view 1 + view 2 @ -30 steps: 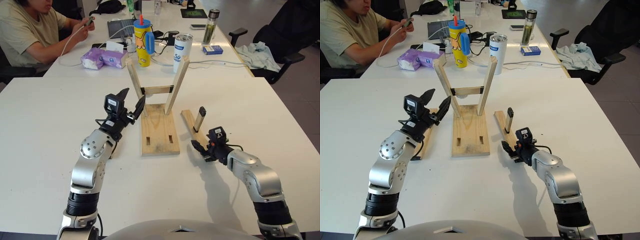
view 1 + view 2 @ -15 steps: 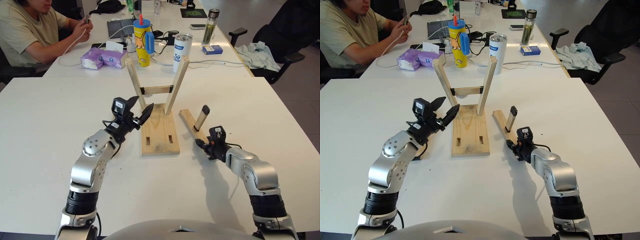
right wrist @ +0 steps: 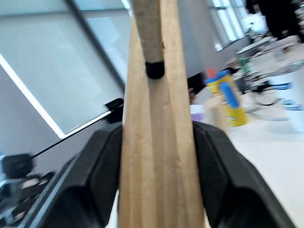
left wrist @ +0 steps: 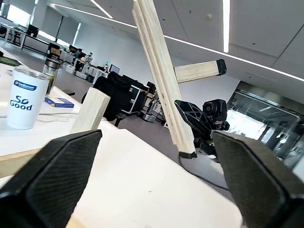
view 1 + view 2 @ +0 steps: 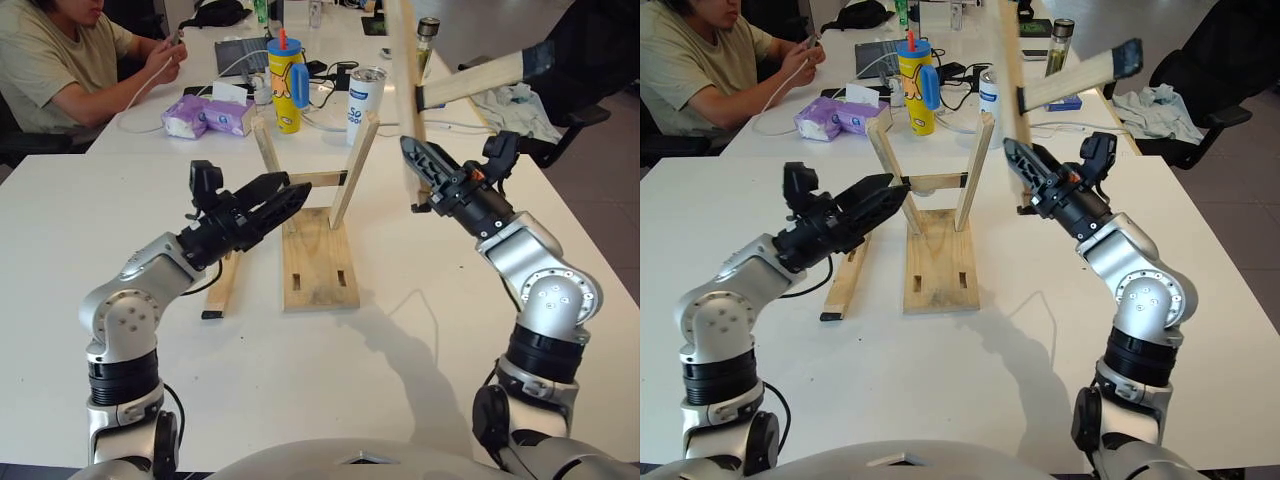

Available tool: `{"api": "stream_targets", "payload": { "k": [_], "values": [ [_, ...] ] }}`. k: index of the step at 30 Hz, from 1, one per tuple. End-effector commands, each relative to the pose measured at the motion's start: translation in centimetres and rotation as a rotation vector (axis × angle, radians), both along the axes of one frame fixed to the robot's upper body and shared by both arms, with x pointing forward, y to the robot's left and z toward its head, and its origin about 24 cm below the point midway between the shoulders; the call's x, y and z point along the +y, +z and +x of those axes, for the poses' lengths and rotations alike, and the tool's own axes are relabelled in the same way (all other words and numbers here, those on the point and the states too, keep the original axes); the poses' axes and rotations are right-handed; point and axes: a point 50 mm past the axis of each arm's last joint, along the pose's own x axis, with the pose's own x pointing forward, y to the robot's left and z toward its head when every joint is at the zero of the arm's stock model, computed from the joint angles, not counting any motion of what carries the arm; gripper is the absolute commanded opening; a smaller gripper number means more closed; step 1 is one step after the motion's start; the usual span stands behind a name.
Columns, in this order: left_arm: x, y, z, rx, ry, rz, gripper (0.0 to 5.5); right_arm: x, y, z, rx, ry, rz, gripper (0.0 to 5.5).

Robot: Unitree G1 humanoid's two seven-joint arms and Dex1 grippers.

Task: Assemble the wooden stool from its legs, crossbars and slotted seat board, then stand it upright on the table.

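Right hand (image 5: 418,165) clenched on leg frame (image 5: 405,80), held upright above the counter (image 5: 60,230). Left hand (image 5: 290,190) released, hovering beside board (image 5: 320,265), which lies flat carrying two legs (image 5: 355,170). Spare leg (image 5: 225,285) alongside.

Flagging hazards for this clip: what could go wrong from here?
The right gripper holds the leg piece near its lower end, with the long part and crossbar above; it may tilt or slip. The open left gripper sits close to the leg frame standing on the seat board; a bump could topple it.
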Motion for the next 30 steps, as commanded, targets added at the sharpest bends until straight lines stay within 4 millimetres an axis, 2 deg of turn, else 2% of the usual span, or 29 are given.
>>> {"api": "stream_targets", "payload": {
  "k": [1, 9, 19, 30],
  "values": [
    [0.4, 2.5, 0.2, -0.007, -0.102, -0.086, 4.98, 0.9, 0.5, -1.6, 0.028, 0.276, 0.023, 2.06],
    [-0.2, 3.7, 0.8, 0.002, -0.204, -0.083, 5.00, 0.9, 0.2, -2.8, 0.083, 0.489, -0.013, 2.06],
    [-1.4, 3.7, 0.0, 0.014, -0.305, -0.103, 5.00, 1.0, -0.6, -4.5, 0.115, 0.633, -0.051, 2.06],
    [-0.7, 4.2, -1.2, 0.031, -0.388, -0.062, 3.31, 0.6, -0.5, -5.3, 0.130, 0.708, -0.046, 2.06]
  ]
}}
